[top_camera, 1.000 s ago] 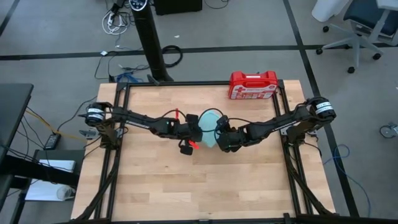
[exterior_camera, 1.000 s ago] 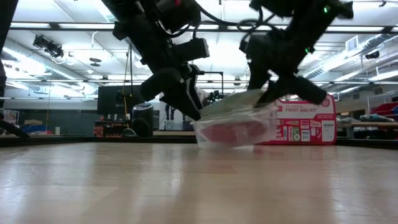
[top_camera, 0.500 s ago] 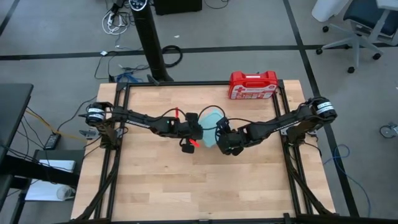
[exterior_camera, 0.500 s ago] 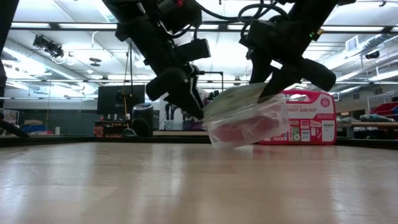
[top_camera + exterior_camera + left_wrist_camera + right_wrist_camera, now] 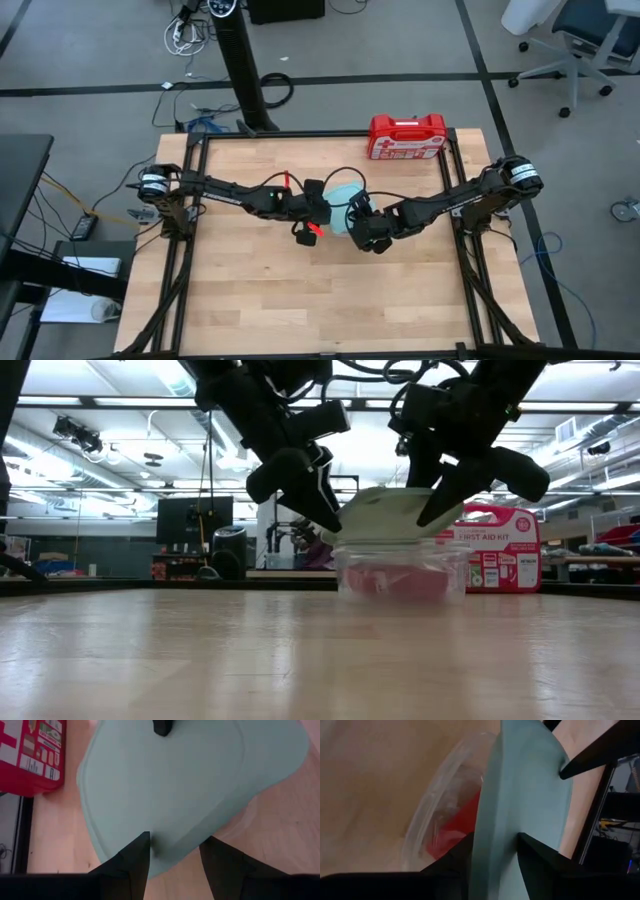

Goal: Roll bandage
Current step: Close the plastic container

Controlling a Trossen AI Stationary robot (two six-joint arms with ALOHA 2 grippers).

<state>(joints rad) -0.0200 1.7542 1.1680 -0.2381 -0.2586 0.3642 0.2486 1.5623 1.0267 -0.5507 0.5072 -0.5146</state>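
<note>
The bandage (red, bunched) is seen inside the container, under the lid pinched by the right gripper; the left gripper is held open at the lid's 9 o'clock edge.

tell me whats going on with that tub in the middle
Both arms meet at the clear tub mid-table. The right gripper is shut on the edge of its pale blue lid, tilting it up. The left gripper, open, straddles the lid's other edge. The red bandage lies inside; the first-aid case stands behind.
</note>
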